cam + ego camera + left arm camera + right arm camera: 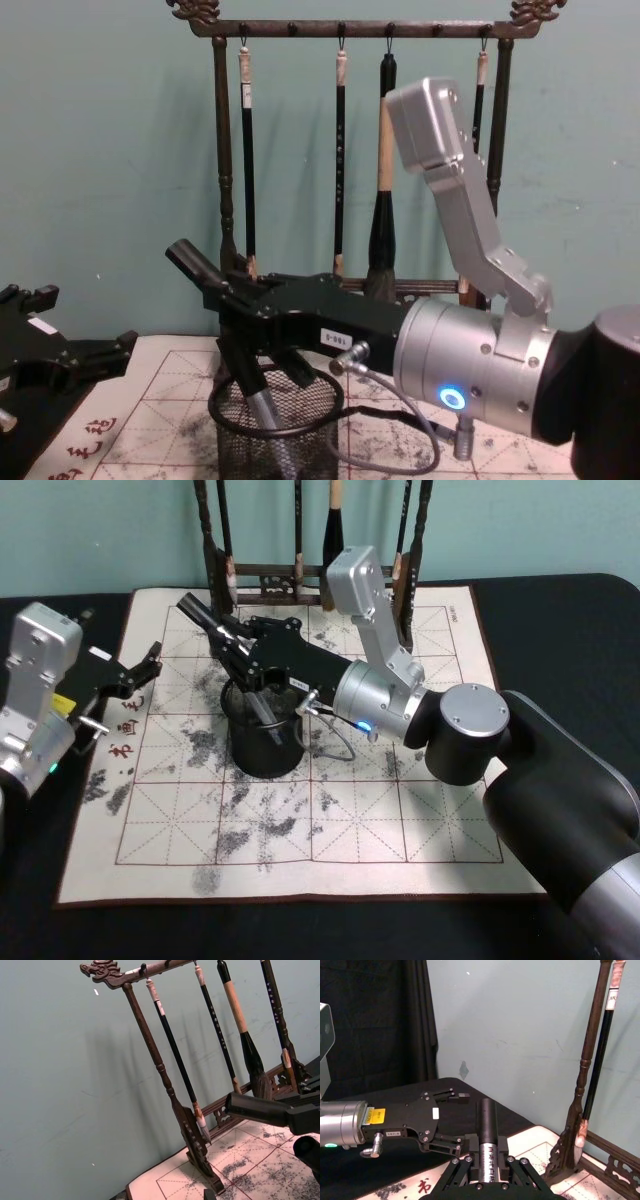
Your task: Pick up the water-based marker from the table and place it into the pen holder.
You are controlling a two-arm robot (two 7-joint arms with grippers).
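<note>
Holding the marker (215, 290) tilted into the pen holder (275, 435), right gripper (240, 320)

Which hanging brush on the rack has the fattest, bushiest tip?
The brush with the tan handle, third from the left in the chest view. Its dark tip flares wide, while the others on the wooden brush rack stay thin and black-handled.

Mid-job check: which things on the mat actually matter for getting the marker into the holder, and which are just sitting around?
In the job:
- water-based marker, tilted, lower end inside the cup
- pen holder, black mesh cup on the mat
- right gripper, shut on the marker above the holder

Just there:
- brush rack with hanging calligraphy brushes, behind the mat
- left gripper, open, off to the left
</note>
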